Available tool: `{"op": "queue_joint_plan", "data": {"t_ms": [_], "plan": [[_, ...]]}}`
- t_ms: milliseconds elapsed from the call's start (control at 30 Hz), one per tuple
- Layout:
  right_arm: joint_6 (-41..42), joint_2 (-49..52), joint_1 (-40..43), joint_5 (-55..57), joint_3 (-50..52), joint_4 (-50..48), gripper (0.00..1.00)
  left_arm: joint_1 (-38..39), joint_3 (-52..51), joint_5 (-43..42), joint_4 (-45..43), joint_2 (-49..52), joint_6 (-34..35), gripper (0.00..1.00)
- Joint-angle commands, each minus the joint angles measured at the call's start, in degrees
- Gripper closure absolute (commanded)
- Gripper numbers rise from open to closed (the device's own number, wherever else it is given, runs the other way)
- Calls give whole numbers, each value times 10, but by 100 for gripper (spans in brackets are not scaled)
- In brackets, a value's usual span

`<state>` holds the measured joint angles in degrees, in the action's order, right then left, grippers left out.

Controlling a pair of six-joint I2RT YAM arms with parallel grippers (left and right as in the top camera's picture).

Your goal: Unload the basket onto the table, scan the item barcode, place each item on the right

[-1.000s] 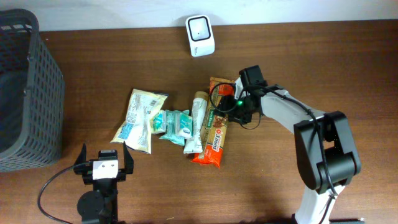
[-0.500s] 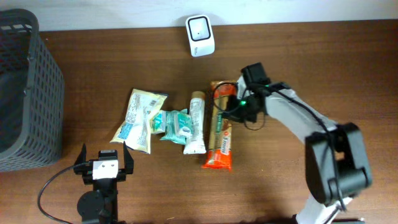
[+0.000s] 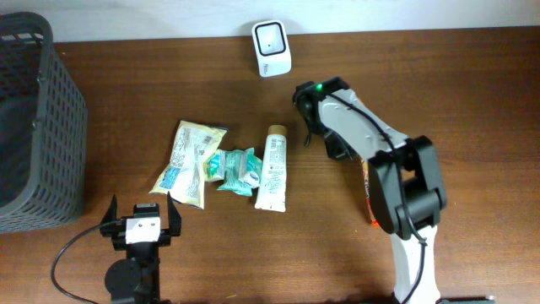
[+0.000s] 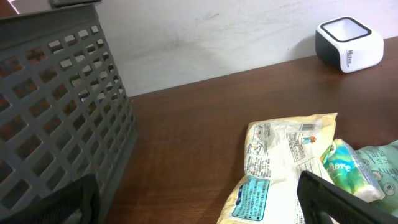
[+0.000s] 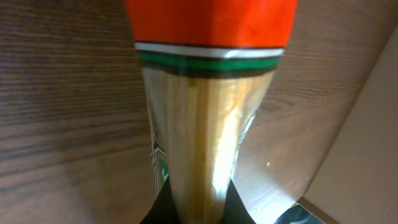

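At the left edge of the table (image 3: 472,93) the grey basket (image 3: 34,118) stands where it stood a second ago. So does the left gripper (image 3: 142,209) near the front-left corner, its jaws spread wide over nothing. The cream packet (image 3: 190,156) and the teal packet (image 3: 236,167) lie unmoved toward the middle. Just right of them, the white tube (image 3: 272,167) has swung a little straighter, with its cap toward the far edge. It is now uncovered, since the packet that overlapped it is gone. The white scanner (image 3: 272,36) sits at the far edge as before.

The big change is on the right. The right gripper (image 5: 194,211), part open a second ago, is now clamped on one end of the orange snack packet (image 5: 205,124) and has carried it away from the tube, right of the table's middle. From overhead only an orange sliver shows beside the arm (the rest is hidden beneath it). Its long axis runs far to near, with the orange end toward the front edge. In the wrist view it points straight away from the fingers.
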<state>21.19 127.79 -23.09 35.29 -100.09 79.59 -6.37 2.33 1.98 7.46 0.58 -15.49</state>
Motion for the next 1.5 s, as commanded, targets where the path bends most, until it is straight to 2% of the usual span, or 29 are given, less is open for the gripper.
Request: {"op": "queue_joint_plan", "data": {"t_ms": [0, 33, 100, 133, 200, 267, 333, 367, 467, 600, 667, 800, 933, 1033, 1133, 1300, 1467], "plan": [[5, -7, -28, -13, -9, -11, 95, -3, -5, 2, -2, -3, -9, 1], [0, -8, -40, -69, -9, -26, 85, -3, -5, 2, -2, -3, -9, 1], [0, -8, -63, -178, -9, -54, 72, -3, -5, 2, -2, -3, -9, 1], [0, -8, -77, -232, -9, -70, 55, -3, -5, 2, -2, -3, -9, 1], [0, -8, -96, -287, -9, -85, 36, -3, -5, 2, -2, -3, -9, 1], [-9, -8, -110, -338, -12, -85, 34, -3, -5, 2, -2, -3, -9, 1], [-98, -8, -106, -477, -37, -72, 39, -3, -5, 2, -2, -3, -9, 1], [-103, -10, -94, -497, -78, -34, 40, -3, -5, 2, -2, -3, -9, 1], [-121, -38, -41, -496, -216, 60, 41, -3, -5, 2, -2, -3, -9, 1], [-170, -59, 87, -530, -367, 177, 42, -3, -5, 2, -2, -3, -9, 1], [-204, -83, 129, -598, -366, 177, 42, -3, -5, 2, -2, -3, -9, 1], [-218, -209, 209, -601, -364, 177, 41, -3, -5, 2, -2, -3, -9, 1], [-226, -308, 258, -552, -349, 177, 30, -3, -5, 2, -2, -3, -9, 1], [-255, -310, 258, -554, -282, 177, 29, -3, -5, 2, -2, -3, -9, 1], [-289, -310, 258, -575, -110, 146, 29, -3, -5, 2, -2, -3, -9, 1], [-294, -309, 259, -588, 152, -22, 29, -3, -5, 2, -2, -3, -9, 1], [-294, -309, 279, -645, 325, -208, 28, -3, -5, 2, -2, -3, -9, 1]]}}
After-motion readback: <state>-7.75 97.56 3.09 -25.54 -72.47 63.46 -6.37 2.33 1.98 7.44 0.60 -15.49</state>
